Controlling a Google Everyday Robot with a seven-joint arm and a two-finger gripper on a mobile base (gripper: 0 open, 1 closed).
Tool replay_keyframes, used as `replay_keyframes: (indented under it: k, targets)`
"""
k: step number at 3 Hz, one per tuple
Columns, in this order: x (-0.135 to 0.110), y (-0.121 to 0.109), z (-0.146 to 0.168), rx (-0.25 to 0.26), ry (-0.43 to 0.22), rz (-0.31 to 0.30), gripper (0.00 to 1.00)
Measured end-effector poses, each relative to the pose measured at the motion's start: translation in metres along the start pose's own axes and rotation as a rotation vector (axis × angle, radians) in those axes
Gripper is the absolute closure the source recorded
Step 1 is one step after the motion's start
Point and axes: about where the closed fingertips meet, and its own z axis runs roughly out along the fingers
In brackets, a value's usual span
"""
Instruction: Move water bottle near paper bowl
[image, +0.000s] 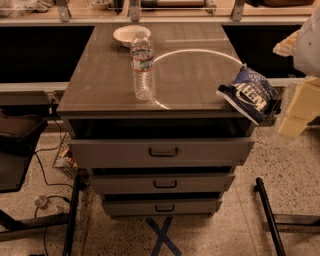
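Observation:
The water bottle (143, 67) stands upright on the left half of the grey cabinet top (195, 75). It is clear and ribbed, with a white cap and a pale label band with red. The paper bowl (126, 35) is shallow and off-white. It sits just behind the bottle at the back of the top, left of centre, partly hidden by the bottle's cap. My gripper (292, 122) is a cream-coloured shape at the right edge of the view. It hangs beside the cabinet's right front corner, far from the bottle, and holds nothing I can see.
A dark blue snack bag (248, 92) with white lettering lies over the cabinet's right front edge, next to my gripper. The cabinet has three drawers (162, 150), all pulled out a little. A shelf rail (150, 20) runs behind. Cables and a dark chair (20, 135) are at the left.

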Motion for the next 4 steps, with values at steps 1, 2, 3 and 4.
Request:
replay_keyframes:
  k: [1,2,3,4]
  targets:
    - [0.0,0.0,0.0,0.0,0.0,0.0,0.0]
    - [-0.011,-0.014,0.004,0.026,-0.069,0.011,0.0]
    - [-0.033,-0.047,0.02,0.062,-0.249,0.06,0.0]
    - [-0.063,-0.092,0.037,0.092,-0.509,0.127,0.0]
